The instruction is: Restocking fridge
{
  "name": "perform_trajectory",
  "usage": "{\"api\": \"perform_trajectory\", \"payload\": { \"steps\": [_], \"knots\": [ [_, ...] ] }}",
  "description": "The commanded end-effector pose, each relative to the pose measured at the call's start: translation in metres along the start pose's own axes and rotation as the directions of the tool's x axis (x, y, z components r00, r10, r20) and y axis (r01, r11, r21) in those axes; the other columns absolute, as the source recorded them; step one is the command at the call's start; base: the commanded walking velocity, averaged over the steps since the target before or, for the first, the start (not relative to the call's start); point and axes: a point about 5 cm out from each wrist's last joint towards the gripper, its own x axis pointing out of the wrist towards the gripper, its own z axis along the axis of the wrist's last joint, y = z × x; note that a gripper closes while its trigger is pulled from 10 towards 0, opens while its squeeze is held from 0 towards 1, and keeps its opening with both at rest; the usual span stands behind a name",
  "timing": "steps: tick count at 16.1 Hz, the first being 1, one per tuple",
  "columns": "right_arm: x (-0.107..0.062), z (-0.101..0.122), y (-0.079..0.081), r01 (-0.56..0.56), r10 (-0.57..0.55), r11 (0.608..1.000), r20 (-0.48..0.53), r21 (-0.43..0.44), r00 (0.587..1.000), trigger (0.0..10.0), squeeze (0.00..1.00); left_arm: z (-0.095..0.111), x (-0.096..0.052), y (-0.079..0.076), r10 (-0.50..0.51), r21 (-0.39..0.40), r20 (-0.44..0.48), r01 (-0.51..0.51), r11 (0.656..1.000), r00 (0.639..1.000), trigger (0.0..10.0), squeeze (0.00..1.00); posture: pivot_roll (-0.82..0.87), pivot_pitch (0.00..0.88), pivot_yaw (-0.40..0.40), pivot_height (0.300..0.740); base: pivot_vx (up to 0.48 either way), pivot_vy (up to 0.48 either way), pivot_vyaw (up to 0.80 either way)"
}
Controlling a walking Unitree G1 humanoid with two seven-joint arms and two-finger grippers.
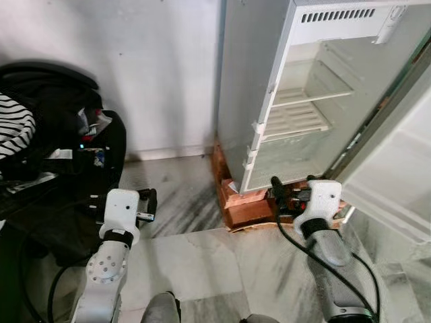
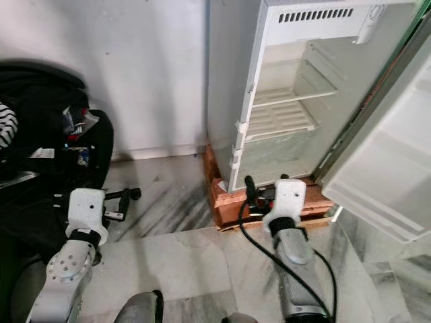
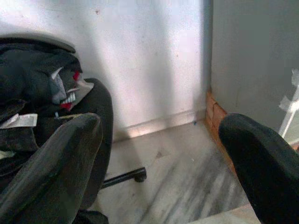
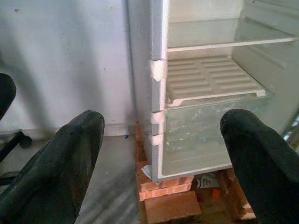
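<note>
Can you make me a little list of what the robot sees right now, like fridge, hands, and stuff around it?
fridge: open fridge, door swung to the robot's right
shelves: bare white shelves, no food on them
under fridge: red bricks
left gripper: left gripper jaws open, holding nothing, facing the wall
right gripper: right gripper jaws open, holding nothing, facing the fridge
beside: black chair piled with clothes
floor: grey marble tiles
</note>
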Motion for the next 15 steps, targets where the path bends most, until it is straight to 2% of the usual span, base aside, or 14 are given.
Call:
{"api": "perform_trajectory", "payload": {
  "steps": [1,2,4,8,12,15],
  "knots": [
    [0.001,0.004,-0.006,0.037,-0.037,0.999,0.021,-0.014,0.999,10.0,0.00,-0.001,-0.003,0.002,0.002,-0.002,0.000,-0.002,1.000,1.000,10.0,0.00,0.15,0.105,-0.061,0.740,0.000,0.000,0.00],
    [0.000,0.006,-0.008,0.053,-0.052,0.998,0.029,-0.019,0.998,10.0,0.00,-0.002,-0.004,0.003,0.014,-0.002,-0.005,-0.014,1.000,1.000,10.0,0.00,0.15,0.104,-0.060,0.740,0.000,0.000,0.00],
    [-0.004,0.009,-0.016,0.091,-0.091,0.996,0.046,-0.010,0.995,10.0,0.00,-0.010,-0.015,0.010,0.035,0.000,-0.037,-0.035,0.999,0.999,10.0,0.00,0.16,0.093,-0.057,0.740,0.000,0.000,0.00],
    [-0.015,0.004,-0.032,0.136,-0.136,0.991,0.011,-0.019,0.991,10.0,0.00,-0.026,-0.045,0.019,0.086,-0.021,-0.103,-0.088,0.996,0.991,10.0,0.00,0.17,0.091,-0.076,0.740,0.000,0.000,-0.10],
    [-0.008,0.005,-0.026,0.113,-0.113,0.993,0.014,-0.017,0.994,10.0,0.00,-0.021,-0.037,0.011,0.053,-0.037,-0.078,-0.056,0.998,0.996,10.0,0.00,0.17,0.084,-0.074,0.740,0.000,-0.322,-0.80],
    [-0.008,0.007,-0.023,0.110,-0.110,0.994,0.021,-0.010,0.994,10.0,0.00,-0.014,-0.031,0.012,0.042,-0.036,-0.047,-0.044,0.998,0.998,10.0,0.00,0.17,0.081,-0.066,0.740,0.000,-0.433,-0.31]
  ]
}}
